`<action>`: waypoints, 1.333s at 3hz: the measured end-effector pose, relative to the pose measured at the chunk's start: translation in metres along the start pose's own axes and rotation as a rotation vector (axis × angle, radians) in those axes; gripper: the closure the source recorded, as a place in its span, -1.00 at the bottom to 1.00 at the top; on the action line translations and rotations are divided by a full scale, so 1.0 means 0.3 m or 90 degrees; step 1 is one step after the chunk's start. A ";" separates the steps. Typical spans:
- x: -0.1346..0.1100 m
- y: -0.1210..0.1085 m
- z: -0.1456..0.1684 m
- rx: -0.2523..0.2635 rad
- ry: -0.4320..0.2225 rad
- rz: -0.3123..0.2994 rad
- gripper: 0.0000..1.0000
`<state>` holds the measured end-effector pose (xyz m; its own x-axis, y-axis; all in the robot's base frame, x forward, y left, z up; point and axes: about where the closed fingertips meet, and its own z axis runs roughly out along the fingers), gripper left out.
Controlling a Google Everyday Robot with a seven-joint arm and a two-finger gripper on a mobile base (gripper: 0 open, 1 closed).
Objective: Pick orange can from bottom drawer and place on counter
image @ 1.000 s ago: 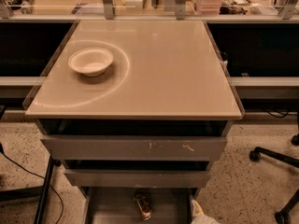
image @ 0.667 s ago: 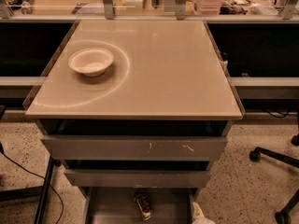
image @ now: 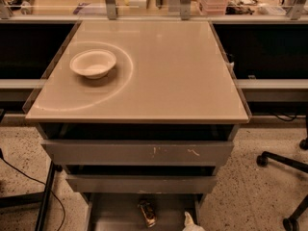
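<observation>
gripper (image: 191, 223) lower, by bottom drawer (image: 115, 216)

One each: can (image: 147, 212), bowl (image: 93, 64), seemingly end effector (image: 191, 223) below; three drawers (image: 139, 153).

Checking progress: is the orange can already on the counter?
No, the orange can lies in the bottom drawer, the gripper at the picture's lower edge beside it; the counter holds only a white bowl.

I see the orange can (image: 147, 212) lying on the flat grey floor of the bottom drawer (image: 115, 216). The drawer is pulled open. The can is small and shiny, gold-orange with dark marks. My tool (image: 191, 223) pokes in at the bottom edge, just right of the can. Above them the bench (image: 178, 71) is big, flat, shiny and beige, with a faint ring mark.
</observation>
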<state>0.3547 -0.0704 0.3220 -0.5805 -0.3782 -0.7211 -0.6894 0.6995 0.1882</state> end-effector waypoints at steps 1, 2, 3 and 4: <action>0.016 0.021 0.033 -0.011 -0.001 0.010 -1.00; 0.018 0.020 0.023 0.015 -0.014 0.023 -1.00; 0.044 0.012 0.099 0.033 -0.037 0.052 -1.00; 0.056 -0.042 0.344 0.029 -0.054 0.072 -1.00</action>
<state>0.3984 -0.0228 0.2388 -0.6130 -0.2440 -0.7515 -0.6005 0.7620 0.2424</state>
